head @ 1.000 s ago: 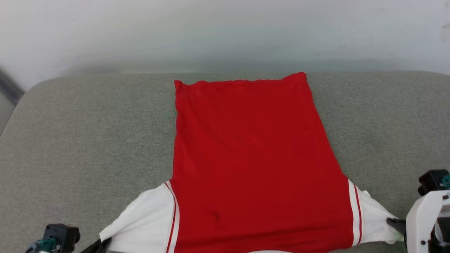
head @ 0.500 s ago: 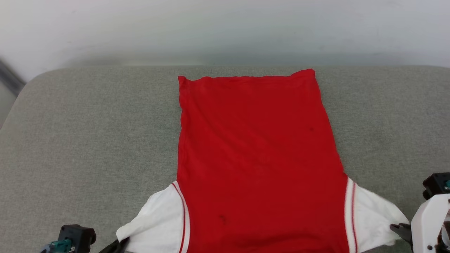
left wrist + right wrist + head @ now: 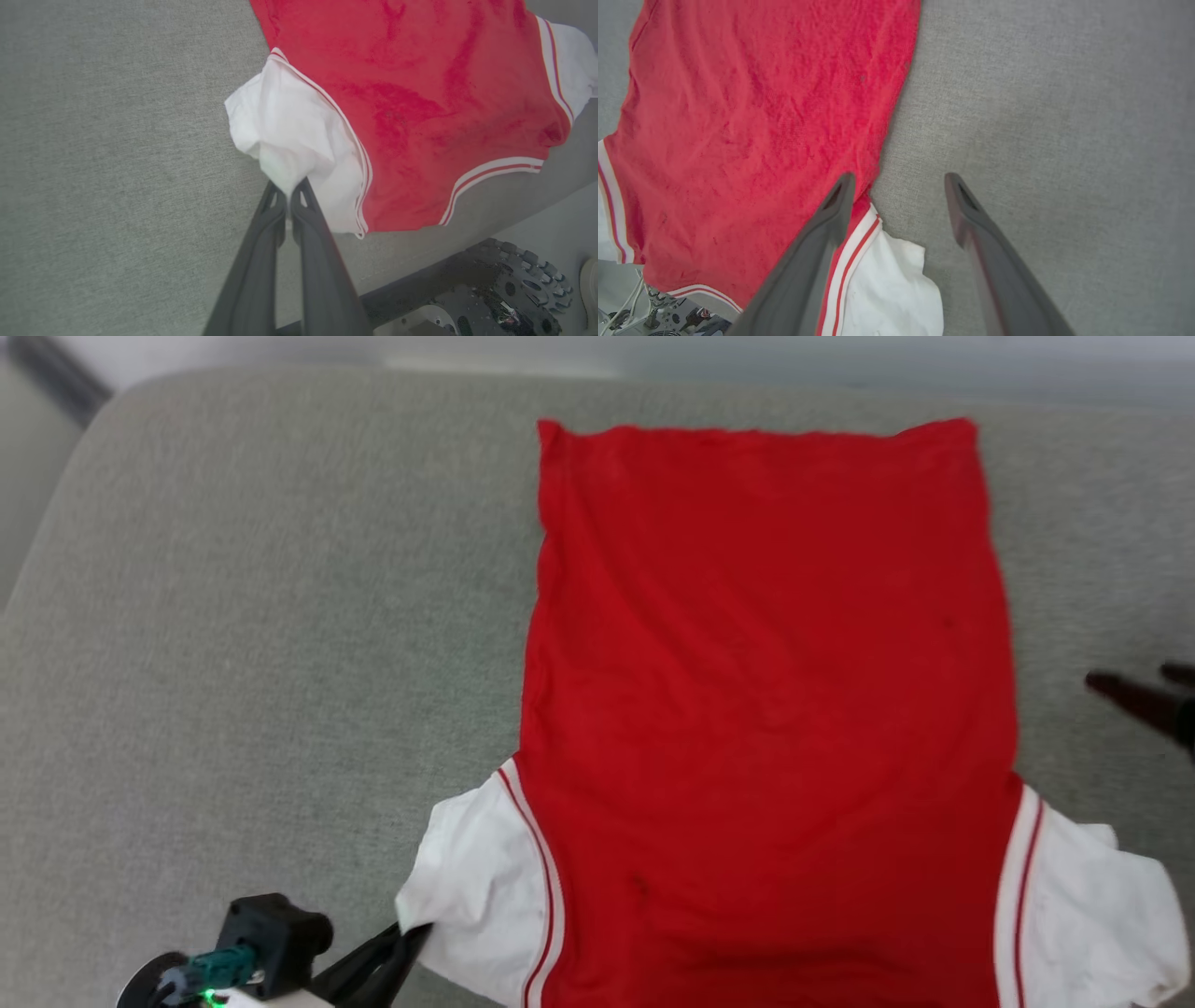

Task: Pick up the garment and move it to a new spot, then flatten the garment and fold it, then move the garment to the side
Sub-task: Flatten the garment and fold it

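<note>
Grey padded surface (image 3: 233,616): woven cloth cover, spread under both grippers and reaching well beyond their fingertips.

Garment (image 3: 766,691): lies flat on the grey surface between the two grippers, plain red side up, no lettering in sight. The straight hem is at the end far from both tools, the sleeves at the near end. Light wrinkles across the red body.

Robot base (image 3: 509,289): dark ridged part below the surface's edge, back behind the left gripper's fingers.

Right sleeve (image 3: 1092,905): white, striped seam, loose and rumpled. It lies back from the right gripper's fingertips, toward the wrist, with nothing gripping it.

Left sleeve (image 3: 476,887): white, bunched to a point at the left gripper's tips.

Right gripper (image 3: 900,177): fingers spread wide, nothing between them. One finger is over the garment's red side edge, the other over bare grey cloth. Whether it touches the cloth, cannot tell.

Left gripper (image 3: 288,186): fingers pinched together on the tip of the left sleeve, the red body stretching away ahead of it.
</note>
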